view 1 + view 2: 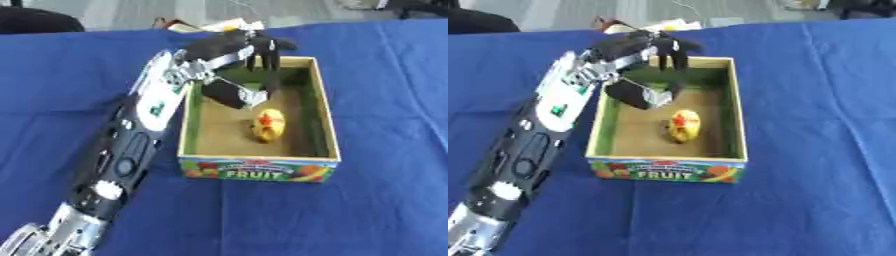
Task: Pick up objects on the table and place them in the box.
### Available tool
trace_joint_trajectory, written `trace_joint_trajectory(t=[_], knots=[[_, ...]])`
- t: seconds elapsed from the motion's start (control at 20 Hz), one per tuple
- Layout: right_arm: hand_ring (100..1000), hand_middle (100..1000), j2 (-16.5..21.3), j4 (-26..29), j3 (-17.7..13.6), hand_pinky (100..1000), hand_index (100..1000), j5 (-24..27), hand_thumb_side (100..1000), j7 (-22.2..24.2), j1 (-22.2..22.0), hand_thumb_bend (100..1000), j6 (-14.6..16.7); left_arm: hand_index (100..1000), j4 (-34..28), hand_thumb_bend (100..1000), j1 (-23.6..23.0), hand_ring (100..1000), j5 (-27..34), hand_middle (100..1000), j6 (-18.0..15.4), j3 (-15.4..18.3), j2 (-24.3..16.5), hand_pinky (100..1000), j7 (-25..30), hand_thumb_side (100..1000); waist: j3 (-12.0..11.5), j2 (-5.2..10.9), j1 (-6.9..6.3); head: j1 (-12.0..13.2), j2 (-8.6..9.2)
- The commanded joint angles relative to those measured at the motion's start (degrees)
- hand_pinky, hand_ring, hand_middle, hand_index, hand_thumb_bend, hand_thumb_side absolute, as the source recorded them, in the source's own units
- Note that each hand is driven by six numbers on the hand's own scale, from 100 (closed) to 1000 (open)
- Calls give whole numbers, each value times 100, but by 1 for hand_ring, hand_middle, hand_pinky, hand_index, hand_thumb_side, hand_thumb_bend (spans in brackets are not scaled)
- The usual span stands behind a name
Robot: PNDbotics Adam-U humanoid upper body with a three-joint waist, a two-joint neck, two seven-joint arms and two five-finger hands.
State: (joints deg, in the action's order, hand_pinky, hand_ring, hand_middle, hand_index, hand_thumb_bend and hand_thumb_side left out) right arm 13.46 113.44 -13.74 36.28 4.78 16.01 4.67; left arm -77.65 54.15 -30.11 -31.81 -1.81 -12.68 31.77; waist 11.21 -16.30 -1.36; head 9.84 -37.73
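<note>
The left arm (122, 155) enters at the lower left corner and stretches diagonally up to the box (325, 115). Its left hand (234, 50) hangs over the box's far end, fingers (271, 60) pointing down and relaxed, gripping nothing. Below it, a yellow object with a red mark (268, 125) lies on the box floor. The box's near wall reads "FRUIT" among printed fruit pictures, on a blue tablecloth (385, 200)
</note>
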Motion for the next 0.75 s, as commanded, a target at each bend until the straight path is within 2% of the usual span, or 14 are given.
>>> trace_joint_trajectory(t=[0.05,0.15,0.25,0.4,0.45,0.6,0.65,0.75], knots=[[791,503,164,115,-56,568,844,56,1000,-71,2,100,13,955,-336,100,119,616,553,604,-2015,338,-234,519,1915,485,-34,147,32,-37,-25],[790,503,182,115,-69,568,844,60,1000,-118,-15,100,24,949,-429,100,43,602,842,640,-2013,495,-335,522,1734,521,-81,164,38,-80,-30],[790,503,207,115,-86,567,843,57,1000,-152,-38,100,46,948,-422,100,-85,594,1225,651,-1903,712,-495,533,1319,550,-158,186,42,-155,-48],[790,503,222,115,-93,567,843,53,1000,-181,-50,100,55,948,-485,100,-178,594,1576,651,-1648,778,-653,533,942,550,-195,199,40,-190,-61],[787,503,233,115,-107,565,841,51,1000,-195,-60,100,66,924,-488,100,-280,561,1737,613,-1490,889,-726,547,783,660,-246,212,43,-253,-75],[786,503,289,115,-150,564,841,45,1000,-269,-109,100,112,911,-755,100,-749,545,2915,593,-383,1254,-1159,556,143,750,-399,262,42,-430,-151],[787,504,300,115,-153,564,841,43,1000,-282,-117,100,119,906,-893,100,-856,540,3267,586,-42,1331,-1249,562,88,797,-427,271,40,-462,-165],[786,504,316,115,-156,564,840,41,1000,-296,-128,100,127,904,-1166,100,-1088,540,4038,584,604,1509,-1402,567,35,820,-481,288,43,-525,-183]])
